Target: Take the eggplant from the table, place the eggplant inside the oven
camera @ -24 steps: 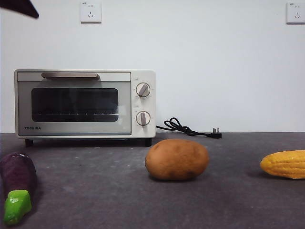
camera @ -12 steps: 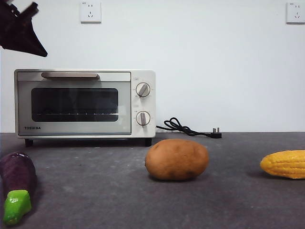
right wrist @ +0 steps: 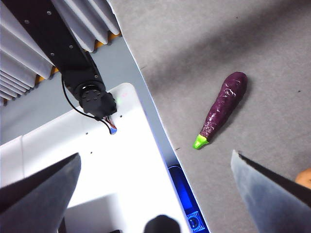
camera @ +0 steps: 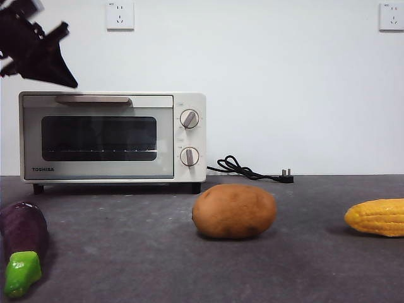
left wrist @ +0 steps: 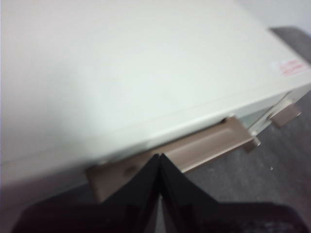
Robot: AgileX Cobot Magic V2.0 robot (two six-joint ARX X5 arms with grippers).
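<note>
Left gripper (left wrist: 159,162): jaws pressed together, empty, poised just above the oven's (camera: 113,137) beige handle (left wrist: 194,150); in the front view it appears dark at the upper left of the frame (camera: 44,53), above the oven's top left corner.
Right gripper (right wrist: 155,160): jaws spread wide, empty, high over the counter (camera: 303,265).
Oven: cream-white, door shut, two knobs (camera: 189,118), at the left centre of the front view.
Eggplant (camera: 24,243): purple, green cap toward the camera, lying on the counter at the lower left of the front view, well apart from both grippers.
Potato (camera: 234,211): centre of the counter.
Corn cob (camera: 377,217): right edge.
Power cord (camera: 249,169): beside the oven.
</note>
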